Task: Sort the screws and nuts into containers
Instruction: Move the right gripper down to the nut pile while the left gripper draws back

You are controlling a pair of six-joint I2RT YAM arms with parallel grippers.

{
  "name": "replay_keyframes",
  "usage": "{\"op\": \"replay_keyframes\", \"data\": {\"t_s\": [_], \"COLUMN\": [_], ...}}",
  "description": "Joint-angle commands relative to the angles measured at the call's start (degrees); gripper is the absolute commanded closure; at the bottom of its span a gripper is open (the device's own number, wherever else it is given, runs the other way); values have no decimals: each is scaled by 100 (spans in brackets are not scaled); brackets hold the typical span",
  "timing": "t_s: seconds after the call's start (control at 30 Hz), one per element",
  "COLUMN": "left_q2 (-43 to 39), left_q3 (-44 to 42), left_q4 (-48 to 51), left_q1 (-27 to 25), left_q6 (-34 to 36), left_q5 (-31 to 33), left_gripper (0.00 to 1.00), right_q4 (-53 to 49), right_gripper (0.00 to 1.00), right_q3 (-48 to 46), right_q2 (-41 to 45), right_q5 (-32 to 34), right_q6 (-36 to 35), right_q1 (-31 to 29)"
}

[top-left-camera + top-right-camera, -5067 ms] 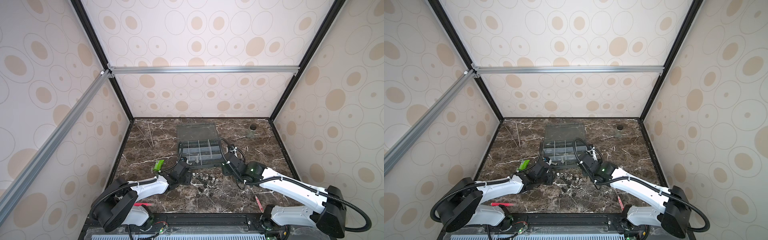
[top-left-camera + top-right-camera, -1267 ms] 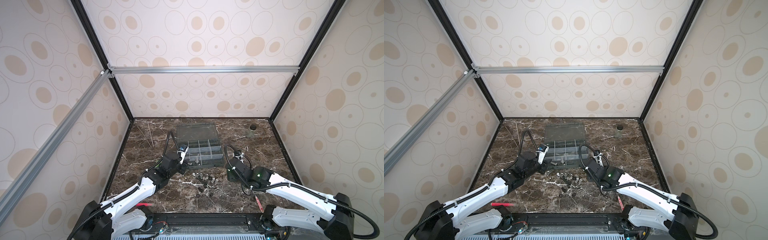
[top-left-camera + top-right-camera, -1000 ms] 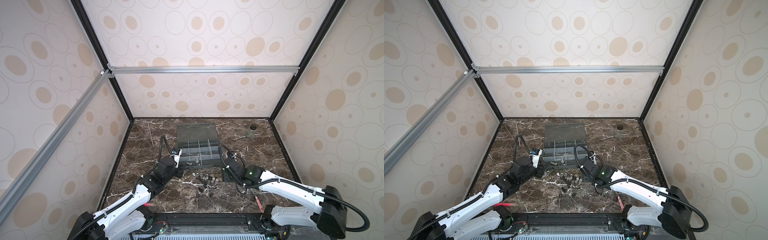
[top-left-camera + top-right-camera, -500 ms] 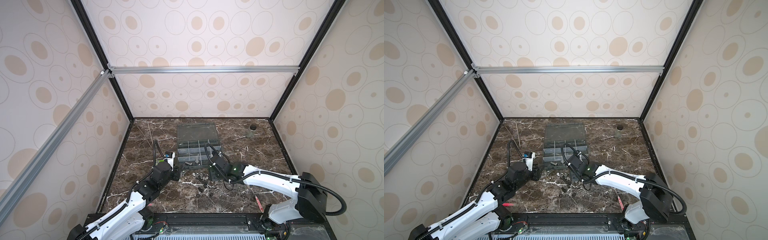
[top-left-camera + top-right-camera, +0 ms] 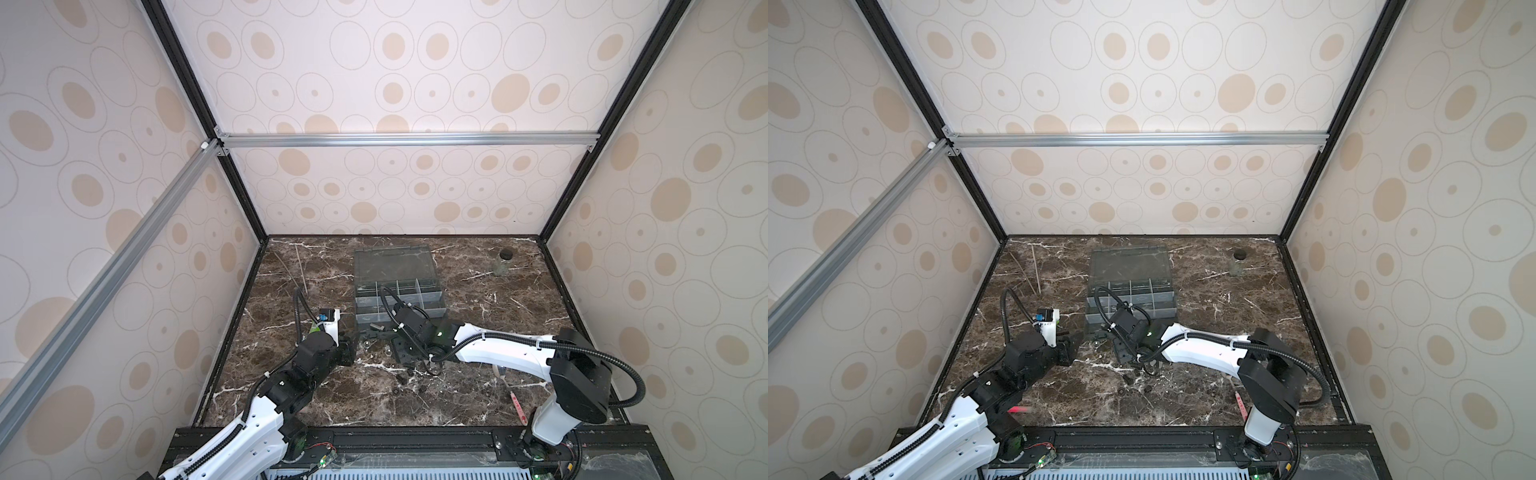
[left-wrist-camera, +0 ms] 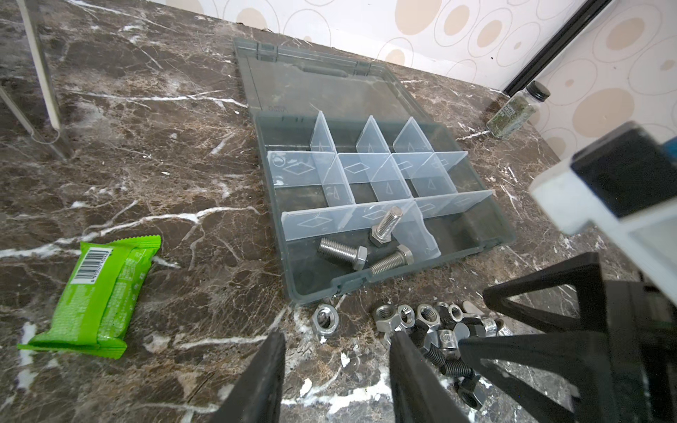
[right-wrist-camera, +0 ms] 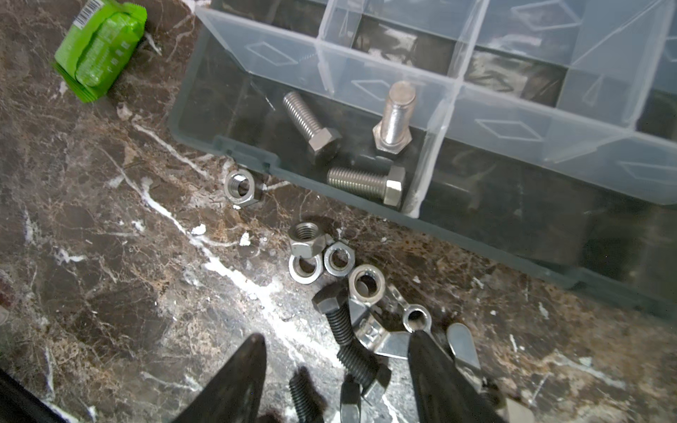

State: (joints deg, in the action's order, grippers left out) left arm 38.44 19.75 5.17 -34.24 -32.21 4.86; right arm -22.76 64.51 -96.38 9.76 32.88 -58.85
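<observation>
The grey organizer box (image 6: 329, 289) lies open, and its containers show in both top views (image 5: 399, 291) (image 5: 1129, 291). Three silver screws (image 6: 340, 252) (image 7: 311, 124) lie in the near-left compartment. In front of the box is a pile of silver nuts (image 6: 426, 318) (image 7: 337, 258) and black screws (image 7: 339, 322), with one nut (image 6: 324, 320) (image 7: 240, 188) apart. My left gripper (image 6: 337, 338) (image 5: 347, 349) is open over bare marble beside that lone nut. My right gripper (image 7: 336, 338) (image 5: 401, 349) is open low over the pile, black screws between its fingers, none gripped.
A green snack wrapper (image 6: 99, 289) (image 7: 99, 47) lies left of the box. Thin wooden sticks (image 5: 301, 270) lie at the back left. A small glass jar (image 5: 500, 264) stands at the back right. A pink pen (image 5: 517, 405) lies near the right arm's base.
My right gripper has swung left to the pile in front of the box. My left gripper has drawn back from the box's front-left corner toward me.
</observation>
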Motion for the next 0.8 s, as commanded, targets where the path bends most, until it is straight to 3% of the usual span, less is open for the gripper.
{"op": "replay_keyframes", "data": {"t_s": [0.0,0.53,0.77], "left_q2": [-47,-129,-362], "left_q3": [-7,152,7], "left_q4": [-60,201,66], "left_q1": [42,124,545], "left_q6": [-276,-497,-612], "left_q5": [67,340,69], "left_gripper": [53,55,55], "right_q4": [44,-114,-112], "right_gripper": [36,41,43], "right_q3": [220,1346,1718], "right_q2": [-194,-1188,-1603], "right_q5": [-188,-621,-923], "right_q6": [-59,-500,-629], "right_q1": [-91,-175,-193]}}
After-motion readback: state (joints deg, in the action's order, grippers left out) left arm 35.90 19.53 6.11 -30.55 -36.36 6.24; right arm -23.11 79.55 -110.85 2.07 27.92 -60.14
